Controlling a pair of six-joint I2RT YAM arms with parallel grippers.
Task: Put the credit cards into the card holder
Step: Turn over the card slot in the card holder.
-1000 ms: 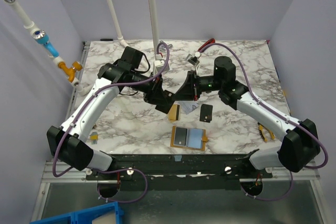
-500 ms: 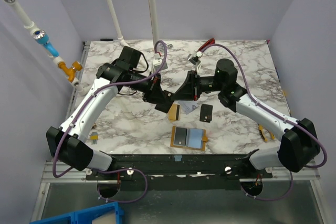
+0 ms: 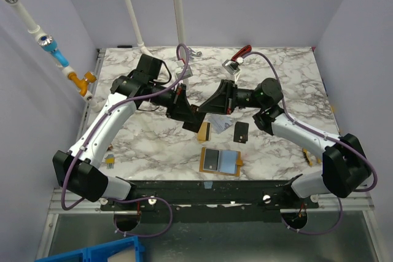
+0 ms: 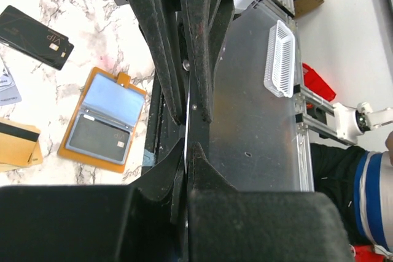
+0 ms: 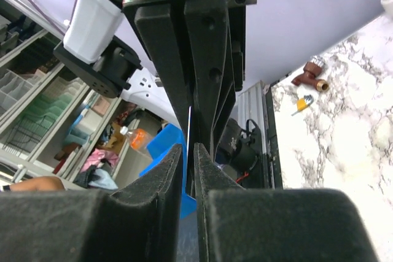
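Since a sec ago the R arm has shifted slightly and the two grippers meet above the counter (image 3: 153,145) — we read it as a card handover. L gripper (image 4: 186,151) and R gripper (image 5: 189,142) each pinch a thin card edge. Holder (image 3: 220,162) lies open w/ a dark card and an empty pale-blue pocket inside; gold card (image 3: 204,131) on the counter just beyond.

A tan leather-like open card holder (image 3: 220,162) with glossy clear pockets lies on the smooth white grey-veined marble-patterned table (image 3: 153,145), beside a matt black plastic card (image 3: 241,132).

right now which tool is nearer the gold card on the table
Left. The left tool sits just up-left of the gold card; the right tool hangs farther up the table from it.
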